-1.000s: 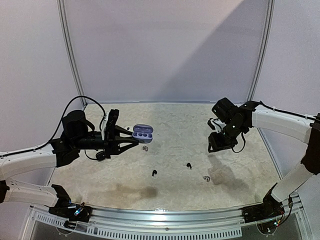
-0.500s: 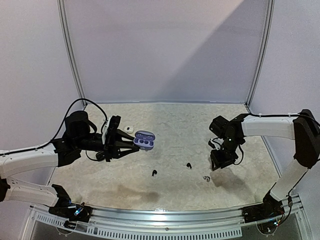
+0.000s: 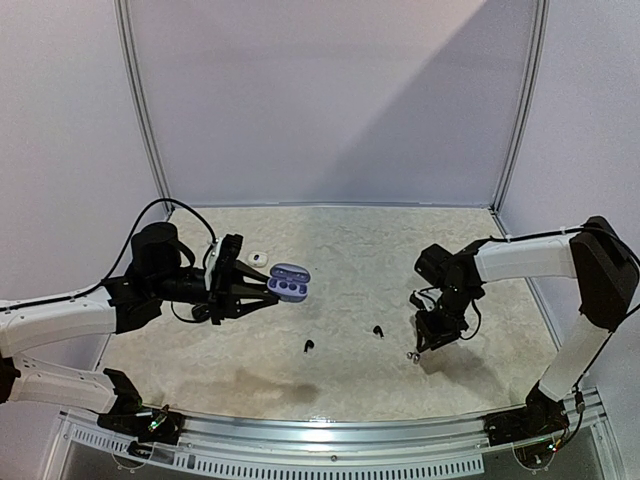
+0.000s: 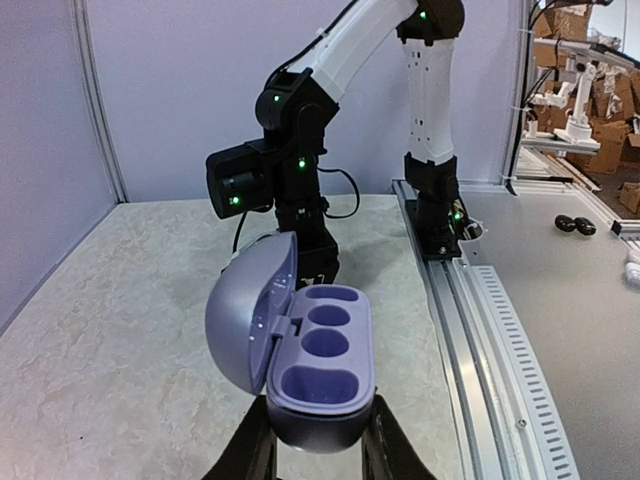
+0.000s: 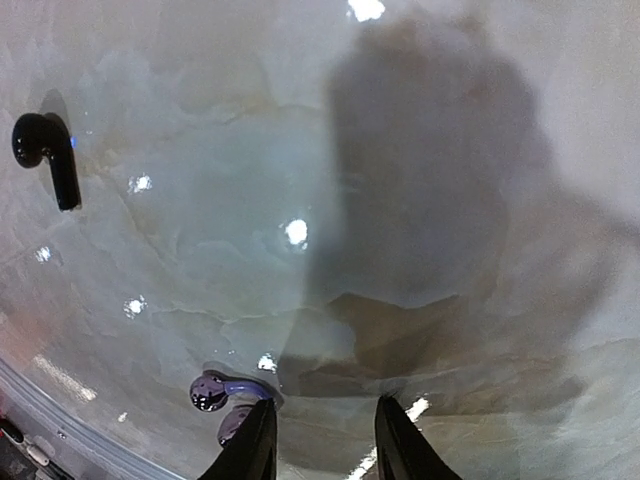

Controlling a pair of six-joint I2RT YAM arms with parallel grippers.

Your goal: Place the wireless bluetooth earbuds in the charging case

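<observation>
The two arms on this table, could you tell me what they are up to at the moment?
The left gripper holds the open purple charging case off the table, lid swung back, its wells empty. The right gripper is down at the table with its jaws apart, right beside a silvery-grey earbud that it has not gripped. Two black earbuds lie loose on the table between the arms; none is in the case yet.

This is a robotics lab. The marble-patterned bench (image 3: 340,250) sits inside a cell of plain pale panels (image 3: 330,100) on aluminium posts (image 3: 143,110), with a slotted metal rail (image 3: 330,465) along its near edge. Beyond it, the left wrist view shows stacked cardboard boxes (image 4: 570,20) (and another white arm (image 4: 578,100) at a neighbouring station).
</observation>
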